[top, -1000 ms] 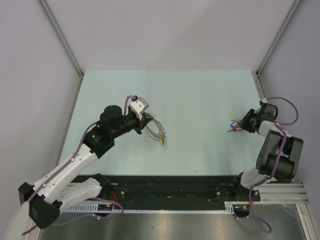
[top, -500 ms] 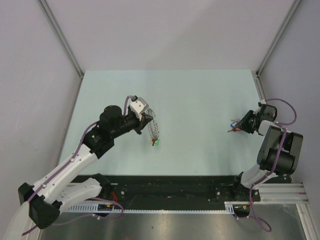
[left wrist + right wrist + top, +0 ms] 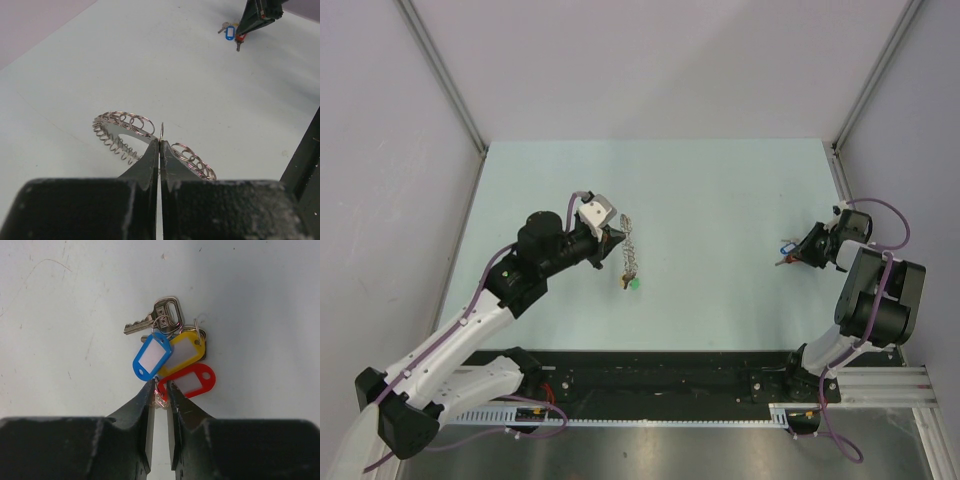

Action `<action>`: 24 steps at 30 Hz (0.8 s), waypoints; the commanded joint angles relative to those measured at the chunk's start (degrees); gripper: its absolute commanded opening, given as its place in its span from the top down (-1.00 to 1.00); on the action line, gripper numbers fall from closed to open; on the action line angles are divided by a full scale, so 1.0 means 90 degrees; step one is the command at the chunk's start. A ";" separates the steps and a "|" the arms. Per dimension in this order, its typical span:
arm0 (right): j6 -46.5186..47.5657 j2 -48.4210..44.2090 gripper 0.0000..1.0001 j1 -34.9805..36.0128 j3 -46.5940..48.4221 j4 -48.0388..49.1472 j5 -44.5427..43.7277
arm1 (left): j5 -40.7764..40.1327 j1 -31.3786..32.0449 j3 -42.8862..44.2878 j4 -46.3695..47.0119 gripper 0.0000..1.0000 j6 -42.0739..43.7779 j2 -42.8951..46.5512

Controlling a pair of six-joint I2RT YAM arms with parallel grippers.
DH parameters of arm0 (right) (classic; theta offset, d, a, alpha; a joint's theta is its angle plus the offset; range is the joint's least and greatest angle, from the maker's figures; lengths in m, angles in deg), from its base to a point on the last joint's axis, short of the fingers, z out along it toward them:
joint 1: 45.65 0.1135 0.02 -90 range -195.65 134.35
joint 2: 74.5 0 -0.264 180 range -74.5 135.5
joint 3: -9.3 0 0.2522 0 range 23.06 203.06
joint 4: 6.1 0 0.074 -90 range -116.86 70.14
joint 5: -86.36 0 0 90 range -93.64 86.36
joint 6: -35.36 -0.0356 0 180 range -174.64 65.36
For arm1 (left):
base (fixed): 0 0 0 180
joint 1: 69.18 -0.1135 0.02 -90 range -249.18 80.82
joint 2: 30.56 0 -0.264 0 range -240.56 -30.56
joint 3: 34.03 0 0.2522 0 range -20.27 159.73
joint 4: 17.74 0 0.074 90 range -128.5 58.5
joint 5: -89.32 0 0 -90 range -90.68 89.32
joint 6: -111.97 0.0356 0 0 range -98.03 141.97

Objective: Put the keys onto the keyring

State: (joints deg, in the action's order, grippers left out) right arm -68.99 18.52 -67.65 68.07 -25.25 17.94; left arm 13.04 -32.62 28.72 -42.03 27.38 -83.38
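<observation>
Metal clamped both sides: holds the keyring (image 3: 122, 122) in fully closed left gripper (image 3: 160, 145), left of centre of the table (image 3: 720, 180); pinches the keys (image 3: 172, 357) by right edge in near-closed right gripper (image 3: 160, 392). Mid-pickup; next likely needs carrying keys across

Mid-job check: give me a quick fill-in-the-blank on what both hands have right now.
1. The left hand grips the keyring, whose visible tag is ___.
2. The keys at the right hand carry blue, yellow and ___ tags.
3. In the top view, the keys lie on the ___ side of the table.

Missing words: green; red; right.
</observation>
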 commanded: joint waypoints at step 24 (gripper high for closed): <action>0.1575 -0.2278 1.00 0.3136 0.0057 -0.0670 0.0180 | -0.0312 -0.0029 0.0289 0.0232 0.99 0.0190 0.0273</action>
State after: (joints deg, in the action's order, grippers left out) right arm -59.24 0.59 -45.79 67.92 -29.47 17.31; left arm 12.32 -32.62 28.72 -42.27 27.84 -82.44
